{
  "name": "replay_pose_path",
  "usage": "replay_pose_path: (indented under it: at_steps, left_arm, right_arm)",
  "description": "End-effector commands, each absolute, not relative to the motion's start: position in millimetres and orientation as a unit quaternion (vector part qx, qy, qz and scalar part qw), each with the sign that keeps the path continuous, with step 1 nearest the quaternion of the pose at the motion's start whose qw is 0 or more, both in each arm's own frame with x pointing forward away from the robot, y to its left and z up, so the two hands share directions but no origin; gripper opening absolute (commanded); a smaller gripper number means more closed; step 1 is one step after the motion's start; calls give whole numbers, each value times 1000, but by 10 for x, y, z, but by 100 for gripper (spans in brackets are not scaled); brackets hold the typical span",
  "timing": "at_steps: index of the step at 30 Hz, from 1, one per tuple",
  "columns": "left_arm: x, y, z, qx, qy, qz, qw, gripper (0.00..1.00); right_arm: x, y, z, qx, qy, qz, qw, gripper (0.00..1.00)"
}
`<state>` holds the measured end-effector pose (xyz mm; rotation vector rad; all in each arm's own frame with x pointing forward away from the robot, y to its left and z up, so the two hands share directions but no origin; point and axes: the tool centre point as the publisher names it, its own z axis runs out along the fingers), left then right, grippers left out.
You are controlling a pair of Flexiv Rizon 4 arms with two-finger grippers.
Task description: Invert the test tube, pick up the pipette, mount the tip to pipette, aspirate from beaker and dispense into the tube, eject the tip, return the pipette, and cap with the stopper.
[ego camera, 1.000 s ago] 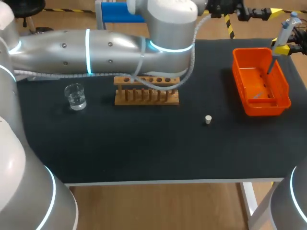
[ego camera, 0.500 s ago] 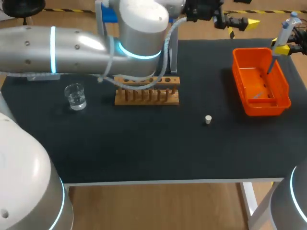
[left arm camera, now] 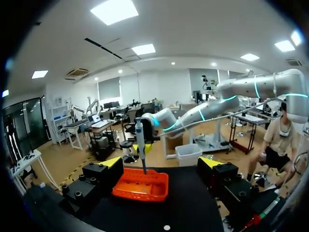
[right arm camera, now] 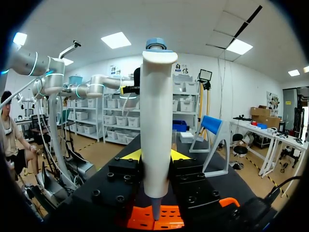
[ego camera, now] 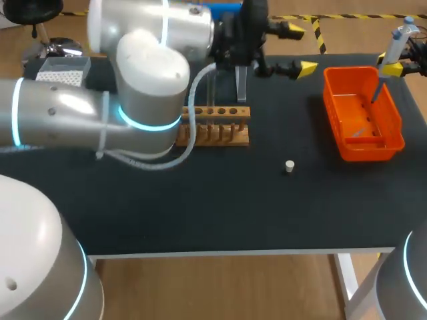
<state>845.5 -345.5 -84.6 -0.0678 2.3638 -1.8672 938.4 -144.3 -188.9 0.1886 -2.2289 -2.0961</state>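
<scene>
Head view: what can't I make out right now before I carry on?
- Beaker: not visible; the left arm covers the table's left side.
- Wooden rack: left end behind the same arm; any tube in it unclear.
- Pipette: too small to tell whether a tip is mounted.

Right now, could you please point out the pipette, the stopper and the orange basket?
pipette (right arm camera: 155,125), right wrist view, middle of its body.
stopper (ego camera: 289,166), head view, its top.
orange basket (ego camera: 371,151), head view, near wall.

Table cover (ego camera: 200,213): black, matt, cloth-like; rack (ego camera: 223,128) at 12 o'clock: bare wood, dull; basket (ego camera: 367,152) at 2 o'clock: orange plastic, glossy; pipette (right arm camera: 155,121): smooth white plastic; stopper (ego camera: 289,166): pale, matt; left arm (ego camera: 60,113) shell: silver, smooth, glossy.
</scene>
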Motion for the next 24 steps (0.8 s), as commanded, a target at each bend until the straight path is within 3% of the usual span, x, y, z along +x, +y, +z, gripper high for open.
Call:
replay_pose_path:
  at_steps: [1, 24]
  left_arm:
    - [8277, -3116, -987, -38, 741, -664, 88, 100]
    - [8322, -2558, -1403, -72, 722, -681, 93, 100]
  right_arm:
    - [9398, -1459, -1881, 63, -727, -682, 40, 0]
    - [9398, -1459, -1881, 63, -727, -682, 40, 0]
